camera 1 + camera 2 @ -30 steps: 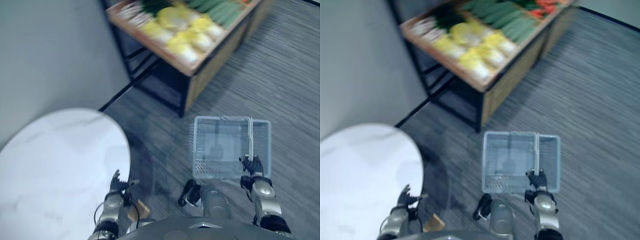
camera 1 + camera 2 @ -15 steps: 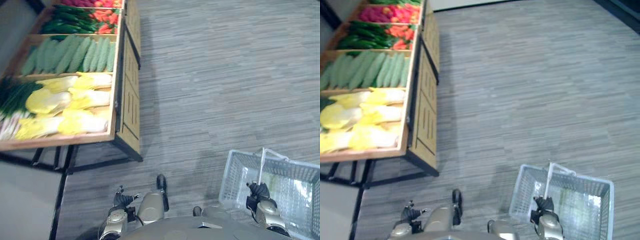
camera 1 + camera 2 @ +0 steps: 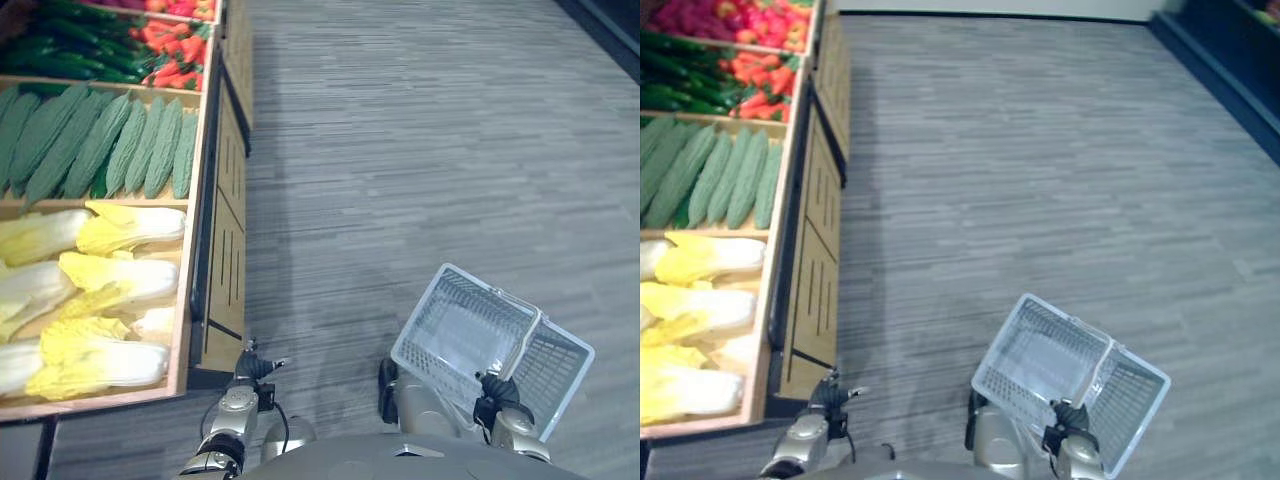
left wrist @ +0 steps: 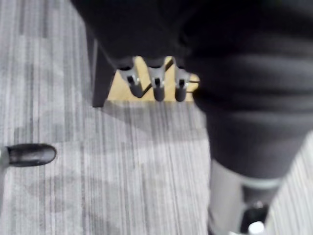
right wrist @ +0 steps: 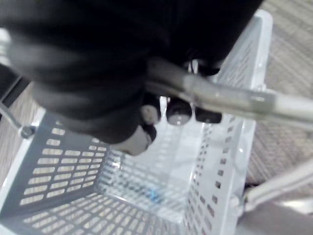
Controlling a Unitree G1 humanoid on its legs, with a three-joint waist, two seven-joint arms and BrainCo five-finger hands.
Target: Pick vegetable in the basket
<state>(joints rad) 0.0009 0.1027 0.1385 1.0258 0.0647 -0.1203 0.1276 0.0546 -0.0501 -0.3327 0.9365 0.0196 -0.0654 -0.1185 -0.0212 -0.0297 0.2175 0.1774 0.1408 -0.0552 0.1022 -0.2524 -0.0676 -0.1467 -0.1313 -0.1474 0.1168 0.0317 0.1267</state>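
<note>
At your right, your right hand (image 3: 495, 392) had fingers clamped on the handle of the empty basket (image 3: 418, 312); your left hand (image 3: 248, 370), fingers relaxed apart, hung by the stand (image 3: 225, 270). Reaching for the cabbages (image 3: 115, 283) could swing the basket into it.

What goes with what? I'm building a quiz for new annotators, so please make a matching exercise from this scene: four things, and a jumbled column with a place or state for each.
Things:
1. basket
2. left hand
3. yellow cabbages
4. green gourds

Places or states:
A. in the compartment of the stand nearest the robot
B. empty, its handle gripped in the right hand
C. in the second compartment from the robot
D. open, holding nothing, near the stand's corner

Pairs: 1-B, 2-D, 3-A, 4-C.
</note>
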